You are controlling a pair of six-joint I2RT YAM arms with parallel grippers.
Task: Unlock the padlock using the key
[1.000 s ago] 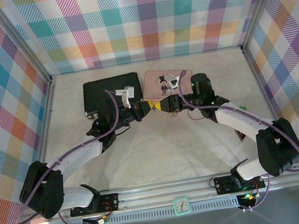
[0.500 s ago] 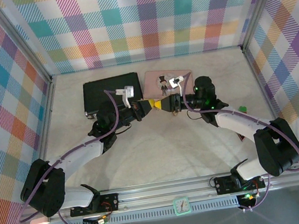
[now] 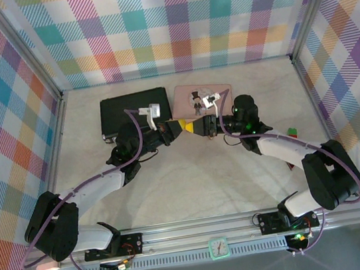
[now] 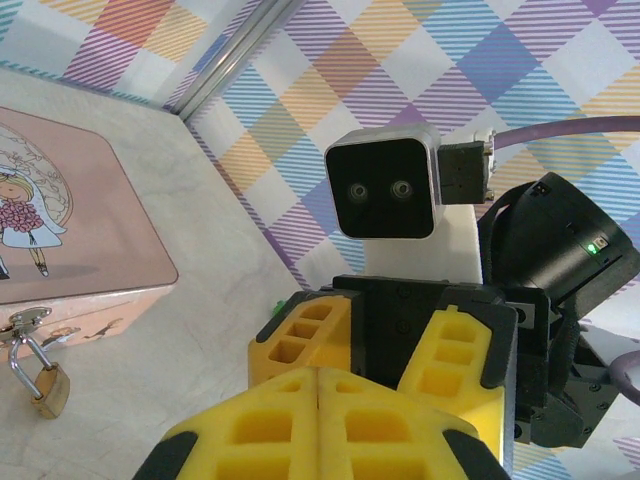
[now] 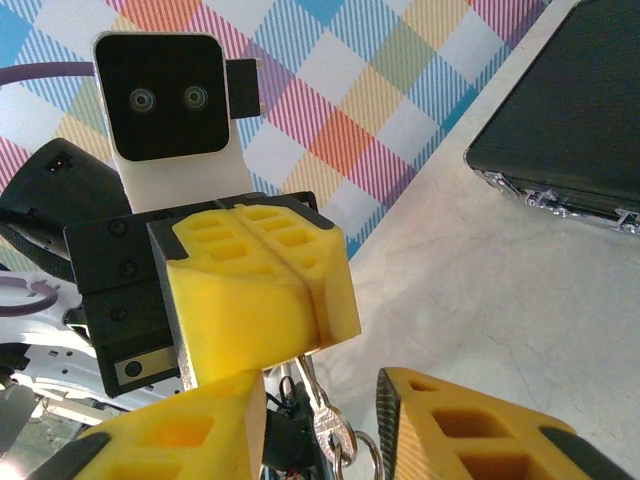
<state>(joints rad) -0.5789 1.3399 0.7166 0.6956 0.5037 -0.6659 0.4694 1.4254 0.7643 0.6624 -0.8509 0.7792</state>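
Left hand [image 5: 290,285]: pads pressed together at the centre of the right wrist view, pinching the key [image 5: 328,430], which hangs below them.
Right hand [image 4: 378,345]: fingers partly apart, one on each side of the key.
Padlock [image 4: 47,388]: lower left of the left wrist view, hanging from the pink tin [image 4: 80,220] clasp.

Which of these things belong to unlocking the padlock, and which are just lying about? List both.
For the job: padlock, hung on the pink tin; key; left gripper, shut on the key; right gripper, open around it.
Lying about: black case; small green-and-red object.
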